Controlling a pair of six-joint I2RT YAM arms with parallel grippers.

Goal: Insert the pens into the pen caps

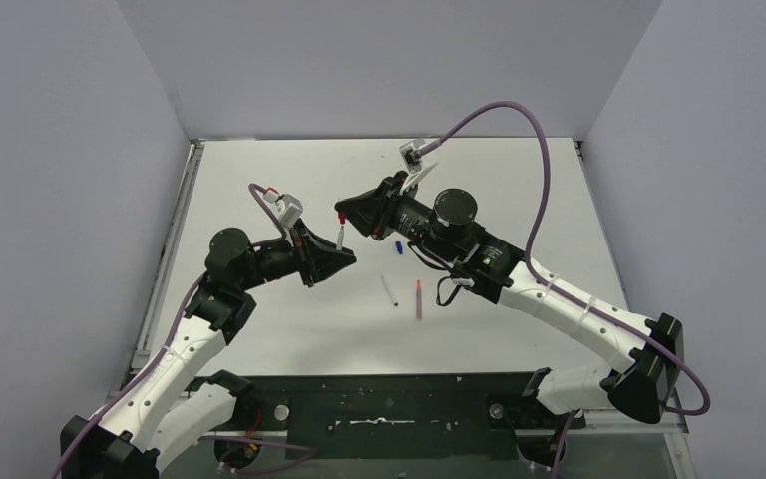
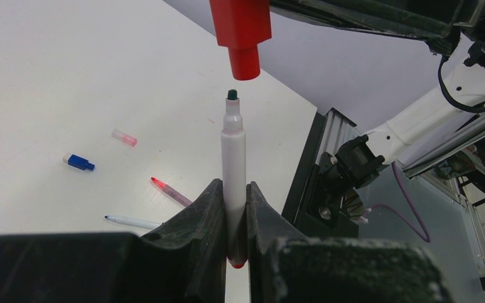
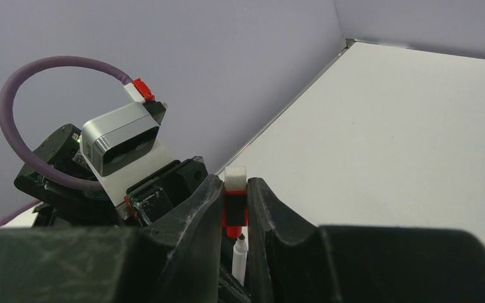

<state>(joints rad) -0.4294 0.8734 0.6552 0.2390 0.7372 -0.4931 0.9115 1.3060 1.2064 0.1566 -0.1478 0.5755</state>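
My left gripper (image 1: 336, 251) is shut on a whitish pen (image 2: 233, 158) with a red butt end, held upright above the table. Its dark tip sits just below the open end of the red cap (image 2: 240, 31), with a small gap between them. My right gripper (image 1: 356, 214) is shut on that red cap (image 3: 235, 208), and the pen's tip (image 3: 240, 249) shows right under it. On the table lie the blue-tipped whitish pen (image 1: 388, 290), the pinkish-red pen (image 1: 419, 298), the blue cap (image 1: 400, 244) and the pale pink cap (image 2: 125, 137).
Both arms meet over the middle of the white table (image 1: 519, 180). Grey walls stand on three sides. The black base rail (image 1: 389, 404) runs along the near edge. The left wrist camera (image 3: 123, 142) sits close in front of my right gripper.
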